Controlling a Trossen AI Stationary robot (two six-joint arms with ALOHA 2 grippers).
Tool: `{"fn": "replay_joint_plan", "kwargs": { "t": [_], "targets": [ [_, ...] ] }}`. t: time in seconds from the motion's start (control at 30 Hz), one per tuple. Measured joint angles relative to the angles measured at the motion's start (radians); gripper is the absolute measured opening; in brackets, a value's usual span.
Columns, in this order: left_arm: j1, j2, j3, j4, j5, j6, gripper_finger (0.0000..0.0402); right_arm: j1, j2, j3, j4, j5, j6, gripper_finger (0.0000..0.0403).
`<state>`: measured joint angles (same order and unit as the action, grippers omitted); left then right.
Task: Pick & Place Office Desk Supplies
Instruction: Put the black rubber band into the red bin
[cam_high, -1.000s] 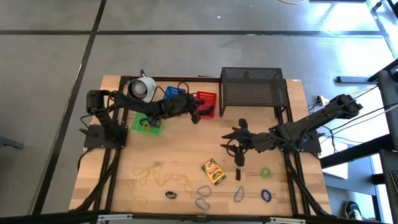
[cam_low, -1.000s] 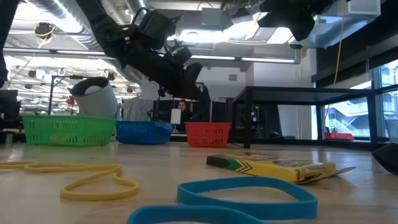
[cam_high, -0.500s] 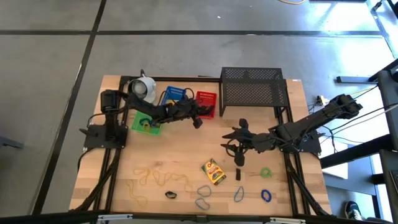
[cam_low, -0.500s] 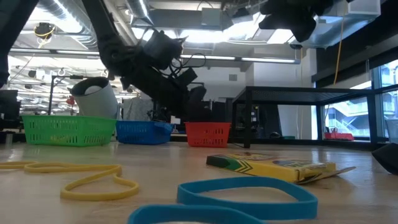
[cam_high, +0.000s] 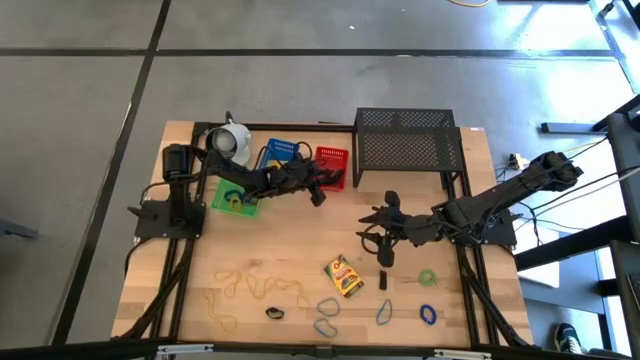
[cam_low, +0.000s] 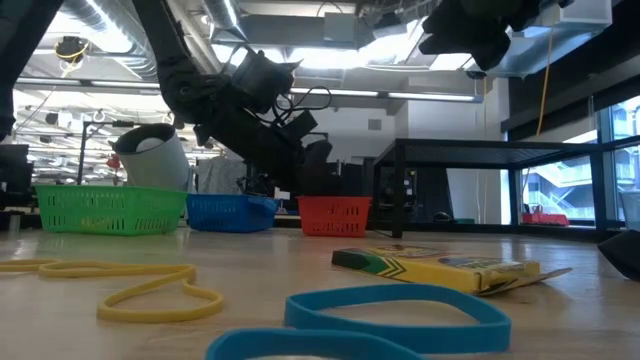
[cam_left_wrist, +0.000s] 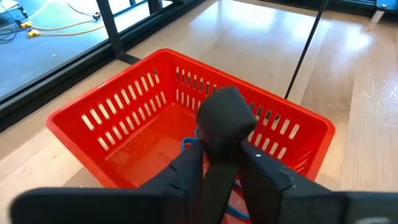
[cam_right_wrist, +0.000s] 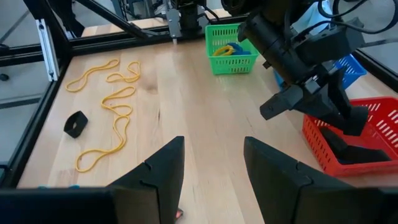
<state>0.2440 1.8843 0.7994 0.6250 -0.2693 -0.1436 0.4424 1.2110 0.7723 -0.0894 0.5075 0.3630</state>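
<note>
Red plastic basket (cam_left_wrist: 124, 134) sits right under my left gripper (cam_high: 316, 190), which hangs over its near rim at the back of the wooden table (cam_high: 290, 245); in my left wrist view a dark clip (cam_left_wrist: 225, 118) shows between my fingers (cam_left_wrist: 186, 171) above the basket's inside, and I cannot tell whether they are pinching it or already parted, so left state unclear. A bit of blue shows on the basket floor beside the clip, too small to name. My right gripper (cam_high: 376, 238) hovers over mid-table, right of centre, fingers (cam_right_wrist: 158, 171) spread apart with nothing between them, pointing across the boards toward the baskets. Blue basket (cam_high: 279, 152) stands just left of the red one, green basket (cam_high: 238, 199) further left with a loop or two inside, white round cup-like thing (cam_high: 231, 142) behind them near the back-left corner, black wire-mesh rack (cam_high: 405, 148) just right of the red basket. Supplies lie loose on the front half: a yellow-green crayon box (cam_high: 345, 276) flat near the middle, a small dark clip (cam_high: 384, 281) just right of it, a green rubber band (cam_high: 428, 276) further right, blue rubber bands (cam_high: 384, 313) along the front edge, a dark blue loop (cam_high: 428, 314) at front right, tan rubber bands (cam_high: 245, 285) strung out front left, another dark clip (cam_high: 275, 313) near the front edge. Low view has the crayon box (cam_low: 440, 268) lying flat with a blue band (cam_low: 395, 310) in front of it.
</note>
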Motion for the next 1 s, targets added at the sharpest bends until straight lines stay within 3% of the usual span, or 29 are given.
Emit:
{"fn": "replay_joint_plan", "kwargs": {
  "t": [0.2,0.43,0.73,0.9,1.0],
  "targets": [
    [0.000,-0.004,0.000,-0.003,-0.043,0.050,0.0143,0.000,0.000,0.000,-0.039,-0.030,0.007,0.0168],
    [-0.007,-0.042,-0.001,0.000,-0.070,0.086,0.0168,0.000,0.000,0.000,-0.125,-0.073,0.069,0.0168],
    [-0.084,-0.201,0.000,-0.005,-0.067,0.087,0.0163,0.043,0.000,0.000,-0.511,-0.245,0.499,0.0168],
    [-0.155,-0.286,0.000,0.000,-0.065,0.087,0.0162,0.127,0.055,-0.029,-0.436,-0.161,0.654,0.0168],
    [-0.199,-0.323,0.000,0.001,-0.064,0.088,0.0164,0.172,0.123,-0.067,-0.324,-0.198,0.698,0.0168]
  ]
}}
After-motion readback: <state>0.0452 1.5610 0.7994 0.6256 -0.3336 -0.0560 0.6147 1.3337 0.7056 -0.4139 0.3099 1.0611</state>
